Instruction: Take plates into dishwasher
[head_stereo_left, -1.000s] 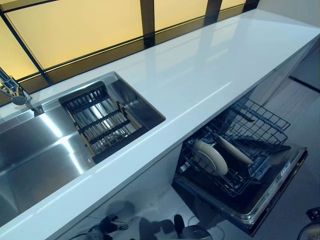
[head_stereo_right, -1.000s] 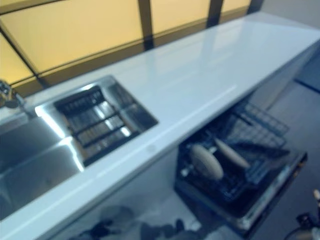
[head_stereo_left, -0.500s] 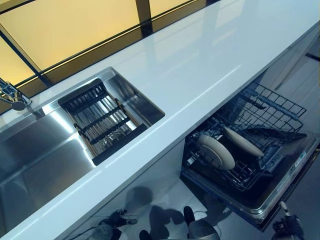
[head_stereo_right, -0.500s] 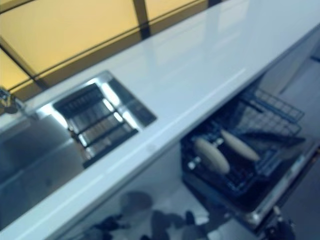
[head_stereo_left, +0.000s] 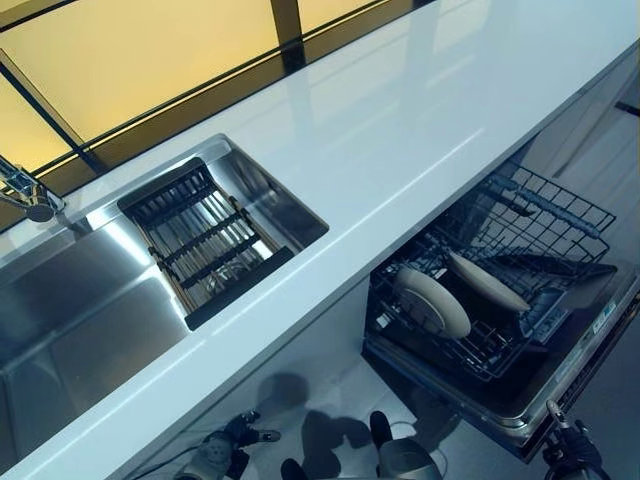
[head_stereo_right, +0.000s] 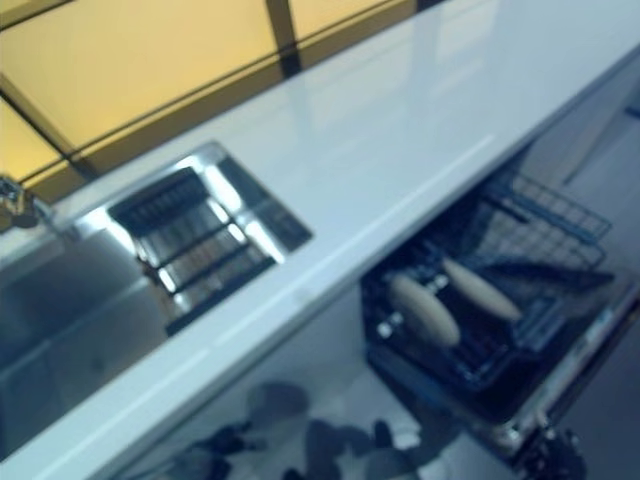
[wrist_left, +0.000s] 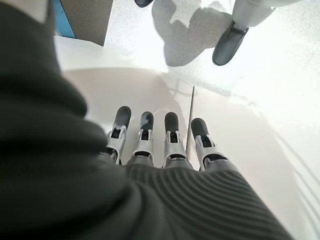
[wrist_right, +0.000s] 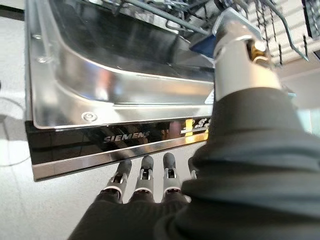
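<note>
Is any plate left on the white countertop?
No, the countertop is bare; two plates stand in the dishwasher rack.

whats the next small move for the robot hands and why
Probably lift the door to close the dishwasher: two plates already stand in it, the sink shows none, and the right robot hand hangs open by the door, the left open too.

Cream plates (head_stereo_left: 432, 302) in a dark wire rack (head_stereo_left: 545, 225), white countertop (head_stereo_left: 400, 130), steel sink (head_stereo_left: 90, 300).

You have one line of pale print to note, on the dark front edge of the open dishwasher door (wrist_right: 100, 147) at your four o'clock; nothing else is legible.
</note>
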